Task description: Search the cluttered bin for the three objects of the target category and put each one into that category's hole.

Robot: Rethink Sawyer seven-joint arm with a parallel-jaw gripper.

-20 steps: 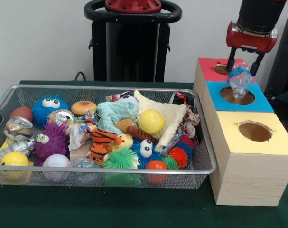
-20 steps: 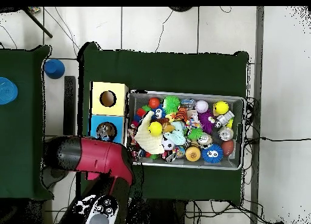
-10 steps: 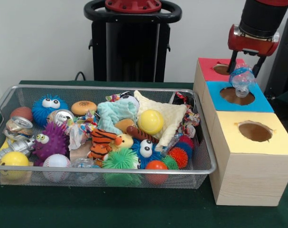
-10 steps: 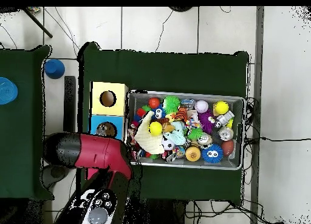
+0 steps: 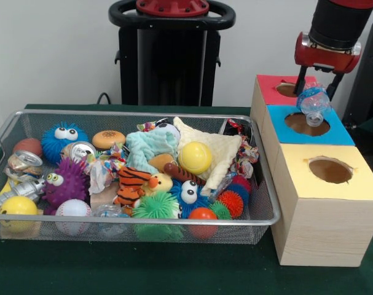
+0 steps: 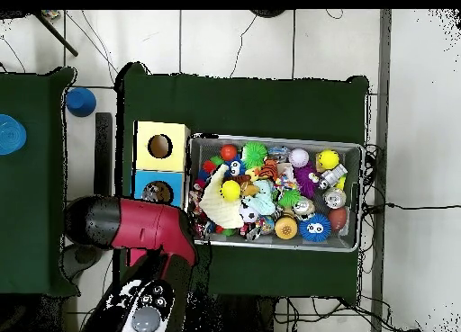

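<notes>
Tabletop [image 5: 63,270]: green cloth, carrying the wire bin [image 5: 174,222] and a row of three boxes to its right in the front view.
Bin contents: crowded with spiky balls, a yellow ball [image 5: 195,157], a tiger plush [image 5: 134,182], crushed cans [image 5: 23,163], cloths; more target items are probably sitting in there, but I cannot tell which.
Yellow box [image 5: 315,215]: nearest of the row, its hole showing nothing inside.
Blue box [image 5: 341,133]: middle of the row; its hole [image 5: 307,124] is lying just under the bottle.
Plastic bottle [image 5: 312,103]: clear and crumpled, hanging tilted with its neck pointing down toward the blue hole, not yet inside.
Gripper [image 5: 320,81]: fingers are clamping the bottle's upper end, above the blue box.
Red box [image 5: 273,90]: farthest, behind the gripper.
Step in hand: delivering one item to its hole.
Next move: judging that the neck needs centring over the opening, then release; the rim looks a tight fit.
</notes>
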